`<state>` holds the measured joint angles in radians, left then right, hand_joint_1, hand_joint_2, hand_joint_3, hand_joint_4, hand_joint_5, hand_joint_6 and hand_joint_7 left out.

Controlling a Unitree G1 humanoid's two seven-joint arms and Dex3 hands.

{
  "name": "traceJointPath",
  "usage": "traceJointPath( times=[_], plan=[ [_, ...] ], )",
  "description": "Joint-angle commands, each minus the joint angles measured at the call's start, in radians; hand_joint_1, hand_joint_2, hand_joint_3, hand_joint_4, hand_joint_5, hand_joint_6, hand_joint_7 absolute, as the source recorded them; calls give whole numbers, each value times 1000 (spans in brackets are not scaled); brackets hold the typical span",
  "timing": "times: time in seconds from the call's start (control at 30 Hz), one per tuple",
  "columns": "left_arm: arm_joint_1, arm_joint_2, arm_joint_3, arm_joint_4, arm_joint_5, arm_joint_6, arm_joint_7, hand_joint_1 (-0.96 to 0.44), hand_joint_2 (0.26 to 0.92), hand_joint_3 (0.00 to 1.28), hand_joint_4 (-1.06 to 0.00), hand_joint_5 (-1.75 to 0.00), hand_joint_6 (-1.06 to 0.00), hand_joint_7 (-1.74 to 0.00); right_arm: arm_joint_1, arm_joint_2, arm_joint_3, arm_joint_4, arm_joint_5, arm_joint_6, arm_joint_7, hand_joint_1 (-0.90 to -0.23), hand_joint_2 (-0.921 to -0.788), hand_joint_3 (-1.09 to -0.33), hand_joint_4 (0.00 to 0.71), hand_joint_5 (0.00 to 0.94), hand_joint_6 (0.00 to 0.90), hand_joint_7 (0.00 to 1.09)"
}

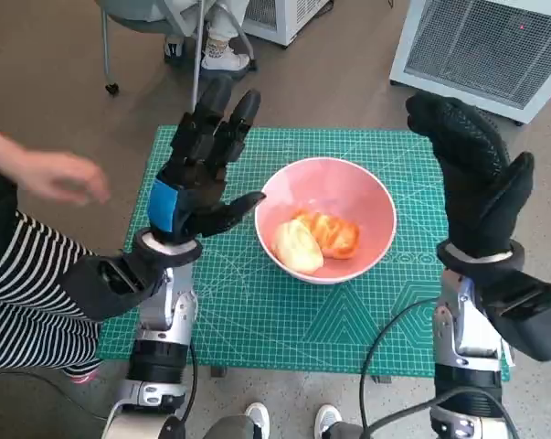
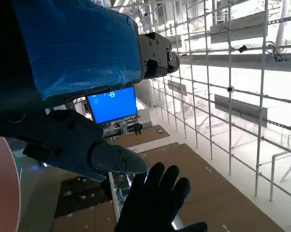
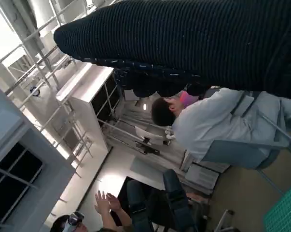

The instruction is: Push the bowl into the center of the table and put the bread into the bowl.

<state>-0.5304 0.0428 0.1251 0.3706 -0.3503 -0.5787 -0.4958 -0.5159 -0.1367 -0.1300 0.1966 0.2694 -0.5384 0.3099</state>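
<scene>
Both hands raised, fingers spread, holding nothing: black left hand (image 1: pixel 199 169) beside the bowl, gloved right hand (image 1: pixel 478 178) well clear. Pink round bowl (image 1: pixel 326 219) sits mid green cutting mat (image 1: pixel 257 315), golden bread (image 1: pixel 316 241) inside. Task looks done; withdraw without clipping the rim.

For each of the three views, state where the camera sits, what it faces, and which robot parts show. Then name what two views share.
Head view: on the robot's head, looking steeply down at the green mat; pink bowl holding bread; both forearms, left hand and right hand raised, fingers spread.
Left wrist view: behind the left hand, facing up into the room's railings and a blue screen.
Right wrist view: behind the right hand, facing seated people.
Shared: the gloved right hand also appears in the left wrist view.
</scene>
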Motion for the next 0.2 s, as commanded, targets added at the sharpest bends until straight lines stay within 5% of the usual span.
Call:
traceJointPath(
  times=[0.03, 0.2],
  plan=[
    [10, 8, -4, -19, 6, 3, -1, -231, 921, 195, -200, -3, -135, -186, 24, -2, 2, 0, -1, 12, 10, -666, -921, -684, 155, 1, 94, 389],
    [10, 9, -4, -20, 6, 4, -1, -233, 921, 195, -198, -2, -132, -187, 24, -3, 3, -5, -1, 16, 9, -664, -921, -683, 156, 1, 95, 388]
  ],
)
